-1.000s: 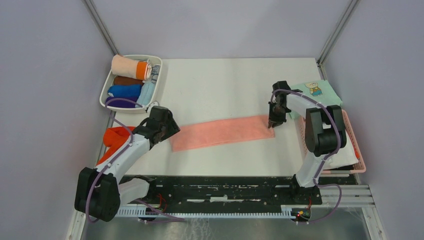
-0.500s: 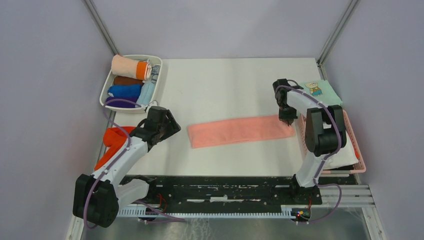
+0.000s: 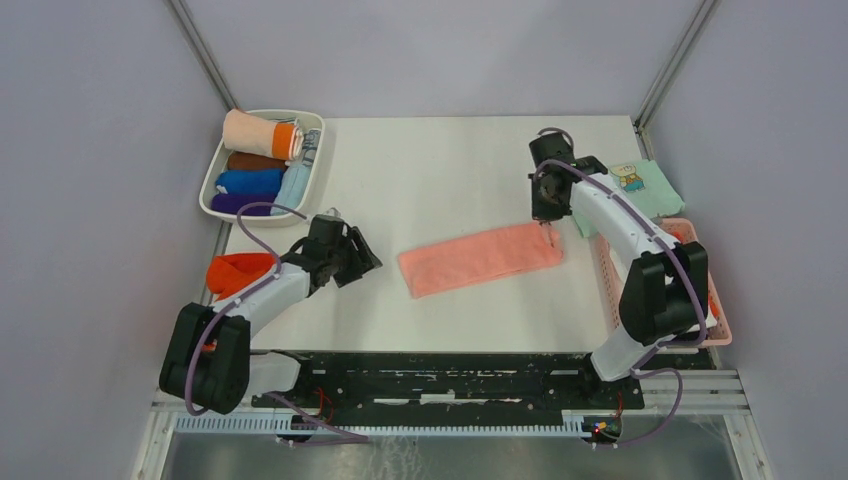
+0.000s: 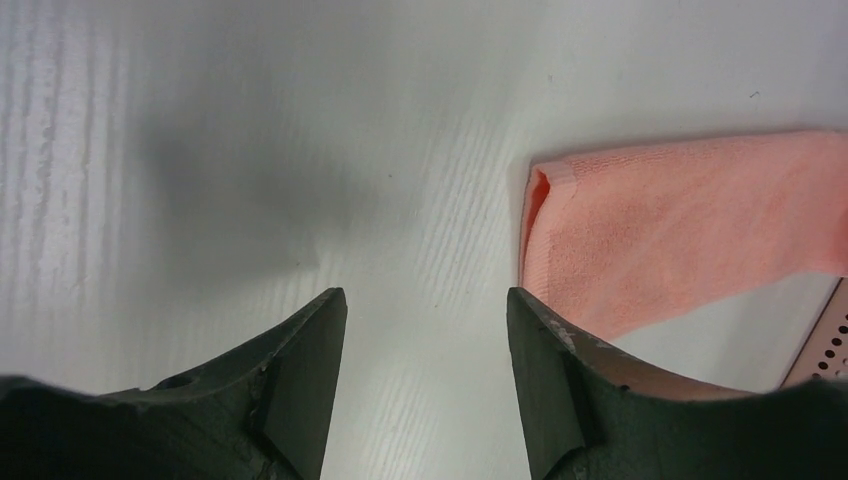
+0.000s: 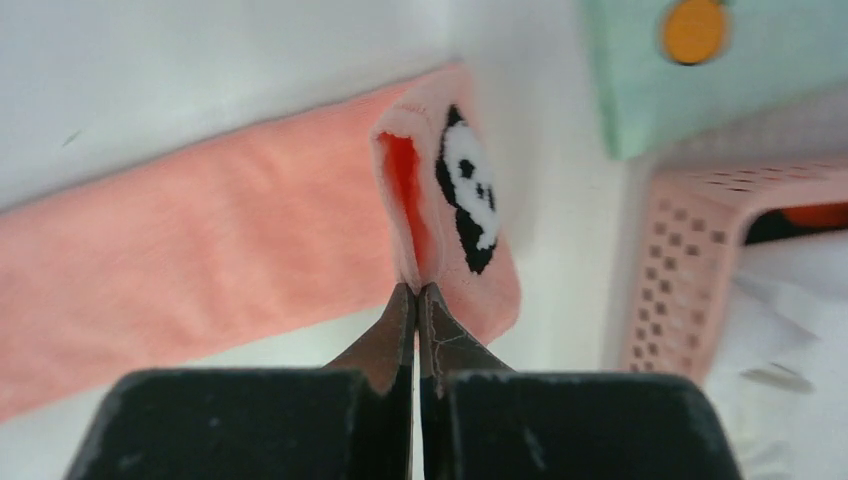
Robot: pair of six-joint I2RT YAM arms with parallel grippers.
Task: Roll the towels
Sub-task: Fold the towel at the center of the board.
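Pink towel (image 3: 480,258): it lies flat on the white table (image 3: 440,160), in the middle and a bit to the right. It is a long folded strip, a little slanted.
Pink towel, what changed: a second ago it reached further left and looked longer. Now its left end sits more to the right, and it looks shorter.
Right claw (image 3: 548,224): its two fingers are squeezed together on the right end of the pink towel. In the right wrist view that end is pinched up into a small fold, with the panda (image 5: 468,200) on it.
Right claw, what changed: it has moved up the table, away from the arm bases.
Left claw (image 3: 365,262): its fingers are apart and hold nothing. It is just left of the towel's left end, not touching it.
Left claw, what changed: it has swung a bit to the right.
Red-orange towel (image 3: 235,272): bunched at the left edge of the table, beside the left arm.
White tray (image 3: 215,170): same place, far left corner, with rolled cloths (image 3: 262,135) inside.
Mint-green cloth (image 3: 650,190): same place, on the right, at the far end of the pink basket (image 3: 722,322).
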